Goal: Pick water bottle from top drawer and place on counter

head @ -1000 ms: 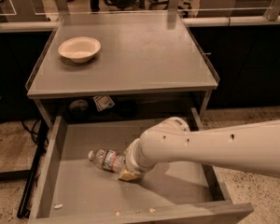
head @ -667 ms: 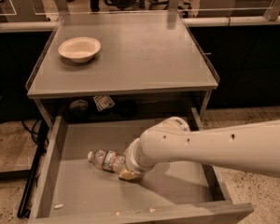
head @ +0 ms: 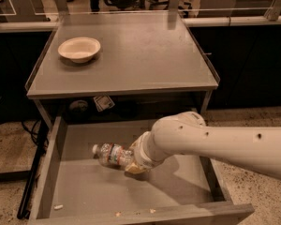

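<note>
The water bottle (head: pixel 111 154) lies tilted on its side in the open top drawer (head: pixel 89 189), white cap to the left, a little above the grey floor. My gripper (head: pixel 132 164) is at the end of the white arm coming in from the right. It is shut on the bottle's base end, and my wrist hides most of the fingers. The counter (head: pixel 140 55) is the grey tabletop above the drawer.
A pale bowl (head: pixel 79 48) stands on the counter's back left. A small packet (head: pixel 103 102) and a dark round object (head: pixel 78 106) sit in the recess behind the drawer. Crumbs (head: pixel 58 206) lie near the drawer's front. A long ledge with posts (head: pixel 234 20) runs behind.
The bottle and the gripper have shifted slightly up and to the right; the bottle's cap end sits a little higher off the drawer floor.
</note>
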Controlling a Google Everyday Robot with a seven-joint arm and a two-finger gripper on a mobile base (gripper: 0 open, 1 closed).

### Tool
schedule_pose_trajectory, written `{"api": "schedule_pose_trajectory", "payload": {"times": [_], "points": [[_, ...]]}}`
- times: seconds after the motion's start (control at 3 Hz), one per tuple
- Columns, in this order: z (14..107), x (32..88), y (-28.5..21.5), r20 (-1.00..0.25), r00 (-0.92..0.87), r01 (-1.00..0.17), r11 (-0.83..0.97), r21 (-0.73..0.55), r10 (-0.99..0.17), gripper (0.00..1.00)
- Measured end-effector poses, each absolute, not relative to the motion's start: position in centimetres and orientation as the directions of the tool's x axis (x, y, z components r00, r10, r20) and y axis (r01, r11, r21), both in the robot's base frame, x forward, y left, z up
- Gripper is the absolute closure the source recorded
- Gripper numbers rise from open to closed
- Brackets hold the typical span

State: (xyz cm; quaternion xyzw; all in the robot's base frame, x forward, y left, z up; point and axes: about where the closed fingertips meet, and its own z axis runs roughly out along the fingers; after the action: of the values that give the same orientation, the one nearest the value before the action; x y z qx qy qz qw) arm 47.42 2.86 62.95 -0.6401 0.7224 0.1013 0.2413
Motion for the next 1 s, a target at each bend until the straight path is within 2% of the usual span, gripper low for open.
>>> {"api": "schedule_pose_trajectory", "payload": {"times": [1.0], "points": [[77.9,48.0,-7.1,-0.557,0.017,-0.916,0.210,-0.341,-0.830,1.00]]}}
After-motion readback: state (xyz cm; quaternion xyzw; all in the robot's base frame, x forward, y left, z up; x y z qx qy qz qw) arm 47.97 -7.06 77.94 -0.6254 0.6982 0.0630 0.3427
